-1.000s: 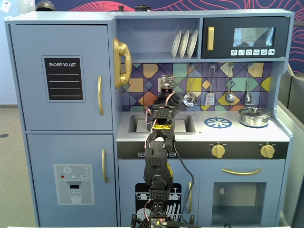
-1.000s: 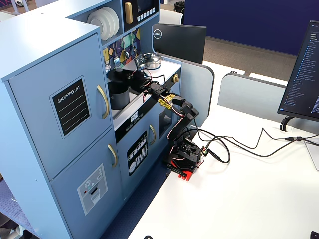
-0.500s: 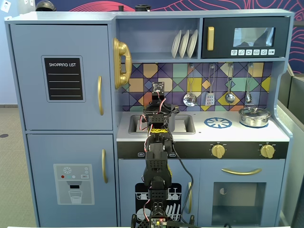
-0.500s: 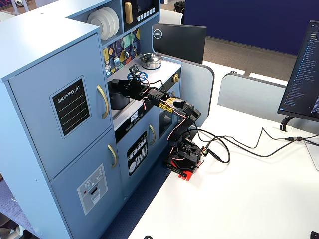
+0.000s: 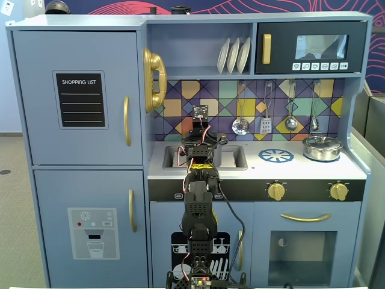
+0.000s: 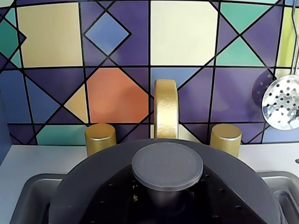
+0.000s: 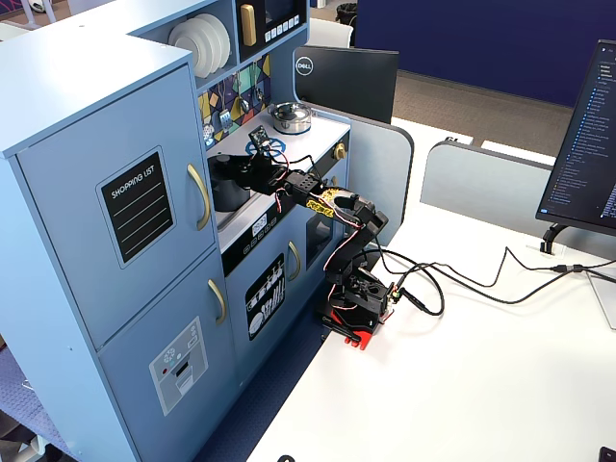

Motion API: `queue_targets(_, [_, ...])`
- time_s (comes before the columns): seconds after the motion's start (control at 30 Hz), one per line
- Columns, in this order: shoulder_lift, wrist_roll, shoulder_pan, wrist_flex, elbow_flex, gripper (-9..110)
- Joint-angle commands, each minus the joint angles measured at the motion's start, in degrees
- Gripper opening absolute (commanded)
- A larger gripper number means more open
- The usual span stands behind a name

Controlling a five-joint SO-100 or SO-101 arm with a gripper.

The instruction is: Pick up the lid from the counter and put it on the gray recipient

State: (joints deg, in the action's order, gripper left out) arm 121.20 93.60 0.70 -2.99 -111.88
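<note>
I see the lid (image 6: 167,164) directly below my pincer (image 7: 234,166), seemingly seated on the gray pot (image 7: 223,188); pincer state unclear.

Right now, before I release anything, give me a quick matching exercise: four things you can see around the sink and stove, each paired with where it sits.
Things:
1. lid
2. gold faucet
3. shiny silver pot
4. white plates

Places:
A. standing on the shelf beside the microwave
B. on the right end of the stovetop
C. low centre of the wrist view, over the sink
D. against the tiled wall behind the sink, between two gold knobs

Pairs: 1-C, 2-D, 3-B, 4-A
</note>
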Motion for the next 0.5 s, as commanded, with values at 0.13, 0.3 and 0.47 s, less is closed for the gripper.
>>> queue_targets(0.13, [3.3, 1.3, 3.4, 1.8, 1.8, 0])
queue_targets(0.3, [3.3, 1.3, 3.5, 1.4, 1.8, 0])
queue_targets(0.47, [3.4, 1.0, 2.4, 0.8, 1.8, 0])
